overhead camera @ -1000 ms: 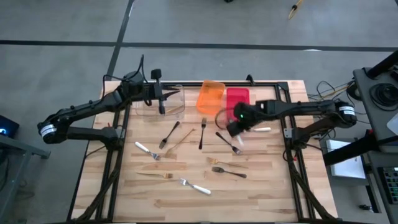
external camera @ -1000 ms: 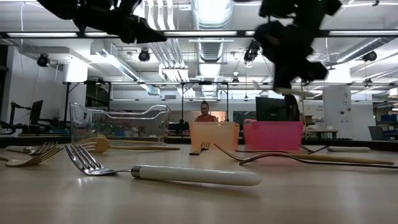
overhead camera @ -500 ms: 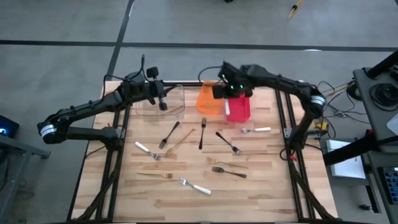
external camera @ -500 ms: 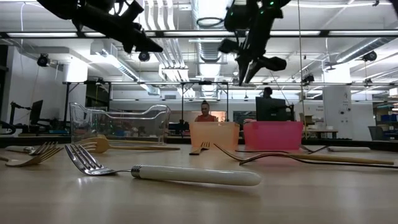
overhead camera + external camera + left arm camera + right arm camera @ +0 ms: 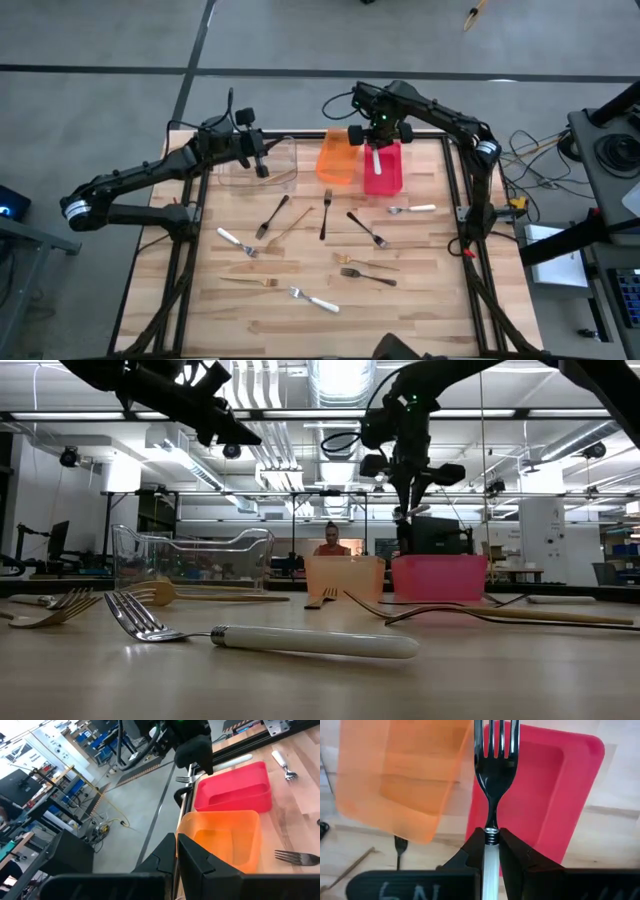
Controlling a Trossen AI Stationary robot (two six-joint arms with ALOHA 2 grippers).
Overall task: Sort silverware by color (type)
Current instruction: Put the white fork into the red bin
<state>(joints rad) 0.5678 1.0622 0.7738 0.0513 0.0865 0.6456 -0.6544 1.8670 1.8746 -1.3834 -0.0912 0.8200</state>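
Overhead, ceiling ducts (image 5: 340, 385); below, forks (image 5: 315, 300) strewn across wooden table (image 5: 420, 300).

Both arms consist of dark, matte black links with rounded joint housings. A white band encircles each arm near its elbow joint. Black cables loop along the upper links. The right black two-finger gripper (image 5: 491, 851) has angular fingers; its wrist carries a small green indicator light and a handwritten marking.

A glossy metal fork (image 5: 495, 765) with smooth pale handle; translucent plastic red bin (image 5: 560, 795); matt wooden table (image 5: 420, 290).
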